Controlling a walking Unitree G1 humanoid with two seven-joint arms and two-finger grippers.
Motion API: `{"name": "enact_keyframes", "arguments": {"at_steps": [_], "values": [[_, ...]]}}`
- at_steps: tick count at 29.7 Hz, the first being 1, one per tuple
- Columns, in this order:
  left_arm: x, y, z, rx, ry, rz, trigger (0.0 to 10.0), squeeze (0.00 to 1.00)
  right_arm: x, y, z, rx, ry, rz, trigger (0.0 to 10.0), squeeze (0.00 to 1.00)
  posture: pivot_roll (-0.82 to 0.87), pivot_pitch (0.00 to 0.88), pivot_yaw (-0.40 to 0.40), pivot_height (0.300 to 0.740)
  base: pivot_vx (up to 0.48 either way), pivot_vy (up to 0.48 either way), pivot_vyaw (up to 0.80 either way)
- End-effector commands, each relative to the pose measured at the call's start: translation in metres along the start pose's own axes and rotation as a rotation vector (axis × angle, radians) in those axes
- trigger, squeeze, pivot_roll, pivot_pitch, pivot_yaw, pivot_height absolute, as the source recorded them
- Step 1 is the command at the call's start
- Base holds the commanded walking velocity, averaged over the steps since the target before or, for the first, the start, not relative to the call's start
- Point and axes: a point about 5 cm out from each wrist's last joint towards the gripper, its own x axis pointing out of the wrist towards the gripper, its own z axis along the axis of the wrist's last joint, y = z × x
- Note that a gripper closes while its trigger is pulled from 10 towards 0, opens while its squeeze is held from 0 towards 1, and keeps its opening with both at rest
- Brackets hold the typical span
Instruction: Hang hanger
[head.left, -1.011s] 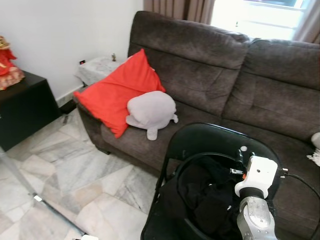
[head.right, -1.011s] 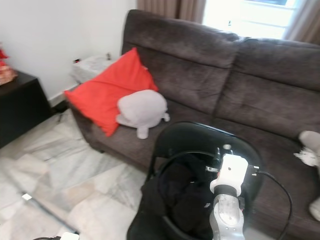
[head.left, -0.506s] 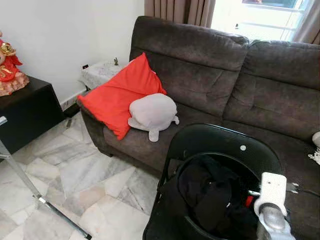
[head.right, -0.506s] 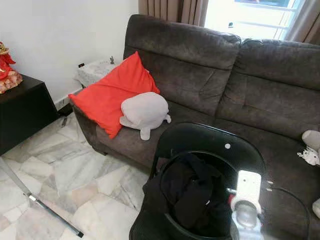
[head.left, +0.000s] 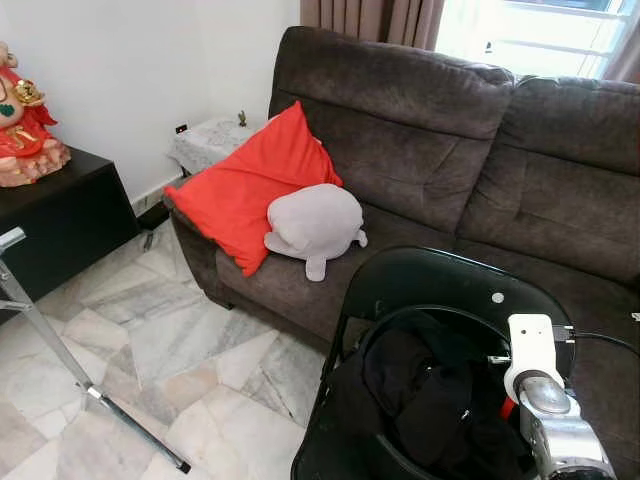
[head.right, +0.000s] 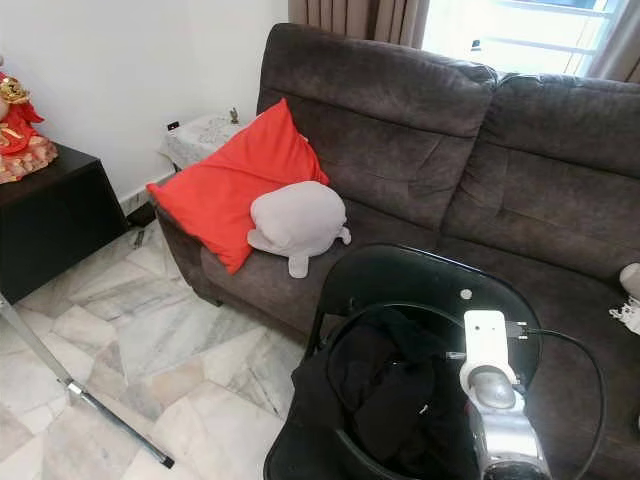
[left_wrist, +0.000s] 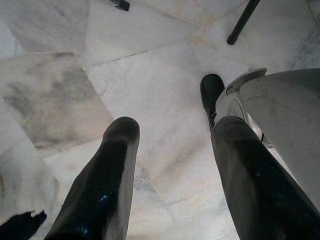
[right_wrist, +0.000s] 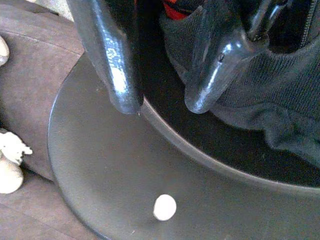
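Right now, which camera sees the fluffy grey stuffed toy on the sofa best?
The left eye view: the grey stuffed toy lies whole and unblocked against the red cushion. The right eye view shows it equally well, from a slightly shifted angle.

right arm (head.left: 548, 400) now lower beside black chair (head.left: 440, 290), camera panned left

Your right arm (head.left: 560, 440): silver metal forearm with a rounded grey joint cap, topped by a white rectangular wrist block. Black cable (head.right: 570, 345) loops off the block's side; small red bit beside it. Right claw (right_wrist: 162, 102): two glossy black fingers, rounded tips. Left claw (left_wrist: 170, 135): same long black fingers, silver-grey housing (left_wrist: 285, 115) next to them.
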Motion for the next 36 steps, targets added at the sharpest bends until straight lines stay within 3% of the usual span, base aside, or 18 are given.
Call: {"name": "enact_keyframes", "arguments": {"at_steps": [1, 3, 5, 7, 8, 9, 12, 13, 15, 19, 22, 23, 24, 28, 29, 33, 34, 36], "values": [[0.001, -0.005, 0.002, 0.009, 0.014, -0.016, 10.0, 0.0, 0.003, 0.0, 0.002, -0.026, 0.018, 0.026, 10.0, 0.0, 0.09, 0.0, 0.018, 0.74, 0.0, 0.0, 0.0], [0.004, -0.014, 0.011, 0.01, 0.001, -0.026, 10.0, 0.0, 0.004, -0.001, 0.012, -0.055, -0.012, 0.058, 10.0, 0.0, 0.09, 0.0, 0.018, 0.74, 0.0, 0.0, 0.0], [0.007, -0.022, 0.019, 0.013, -0.009, -0.033, 10.0, 0.0, 0.003, -0.004, 0.024, -0.029, -0.05, 0.075, 10.0, 0.0, 0.09, 0.0, 0.018, 0.74, 0.0, 0.0, 0.0], [0.007, -0.025, 0.021, 0.014, -0.012, -0.036, 10.0, 0.0, 0.001, -0.004, 0.027, -0.039, -0.058, 0.092, 10.0, 0.05, 0.09, 0.0, 0.019, 0.74, 0.0, 0.0, 0.0], [0.008, -0.027, 0.023, 0.014, -0.013, -0.038, 10.0, 0.0, -0.001, -0.004, 0.029, -0.062, -0.066, 0.114, 10.0, 0.98, 0.08, 0.0, 0.02, 0.74, 0.0, 0.0, 0.0], [0.008, -0.03, 0.024, 0.016, -0.013, -0.043, 10.0, 0.0, -0.008, -0.004, 0.032, -0.12, -0.077, 0.163, 10.0, 1.0, 0.08, 0.0, 0.02, 0.74, 0.0, 0.0, 0.0], [0.009, -0.036, 0.028, 0.018, -0.015, -0.054, 10.0, 0.0, -0.02, -0.007, 0.033, -0.183, -0.073, 0.256, 10.0, 1.0, 0.07, 0.002, 0.022, 0.74, 0.0, 0.0, 0.0], [0.009, -0.032, 0.025, 0.016, -0.009, -0.054, 10.0, 0.0, -0.025, -0.006, 0.027, -0.274, -0.055, 0.314, 10.0, 1.0, 0.07, 0.002, 0.022, 0.74, 0.0, 0.0, 0.0], [0.008, -0.028, 0.022, 0.015, -0.005, -0.055, 10.0, 0.0, -0.029, -0.003, 0.017, -0.354, -0.021, 0.377, 10.0, 1.0, 0.07, 0.002, 0.022, 0.74, 0.0, 0.0, 0.0], [0.008, -0.027, 0.022, 0.011, -0.007, -0.062, 10.0, 0.0, -0.024, -0.006, 0.004, -0.406, 0.032, 0.378, 10.0, 1.0, 0.07, 0.003, 0.02, 0.74, 0.0, 0.0, 0.0], [0.007, -0.025, 0.02, 0.009, -0.005, -0.063, 10.0, 0.0, -0.02, -0.007, 0.002, -0.436, 0.049, 0.38, 10.0, 0.55, 0.07, 0.003, 0.02, 0.74, 0.0, 0.0, 0.0], [0.007, -0.025, 0.02, 0.009, -0.004, -0.063, 10.0, 0.0, -0.019, -0.007, 0.003, -0.427, 0.046, 0.371, 10.0, 0.19, 0.07, 0.003, 0.022, 0.74, 0.0, 0.0, 0.0], [0.007, -0.025, 0.02, 0.009, -0.003, -0.063, 10.0, 0.0, -0.016, -0.008, 0.006, -0.416, 0.039, 0.349, 10.0, 0.0, 0.07, 0.003, 0.023, 0.74, 0.0, 0.0, 0.0], [0.007, -0.024, 0.019, 0.012, 0.003, -0.061, 10.0, 0.0, -0.013, -0.011, 0.009, -0.393, 0.046, 0.306, 10.0, 0.0, 0.07, 0.002, 0.023, 0.74, 0.0, 0.0, 0.0], [0.007, -0.024, 0.019, 0.012, 0.004, -0.062, 10.0, 0.0, -0.013, -0.011, 0.008, -0.395, 0.045, 0.31, 10.0, 1.0, 0.07, 0.002, 0.027, 0.74, 0.0, 0.0, 0.0], [0.007, -0.025, 0.019, 0.012, 0.006, -0.067, 10.0, 0.0, -0.016, -0.013, 0.008, -0.392, 0.059, 0.289, 10.0, 1.0, 0.08, 0.002, 0.029, 0.74, 0.0, 0.0, 0.0], [0.007, -0.025, 0.019, 0.012, 0.006, -0.067, 10.0, 0.0, -0.017, -0.013, 0.008, -0.39, 0.061, 0.288, 10.0, 0.53, 0.08, 0.002, 0.029, 0.74, 0.0, 0.0, 0.0], [0.007, -0.025, 0.019, 0.013, 0.007, -0.07, 10.0, 0.0, -0.015, -0.015, 0.007, -0.401, 0.068, 0.291, 10.0, 0.0, 0.07, 0.002, 0.03, 0.74, 0.0, 0.0, 0.0]]}}
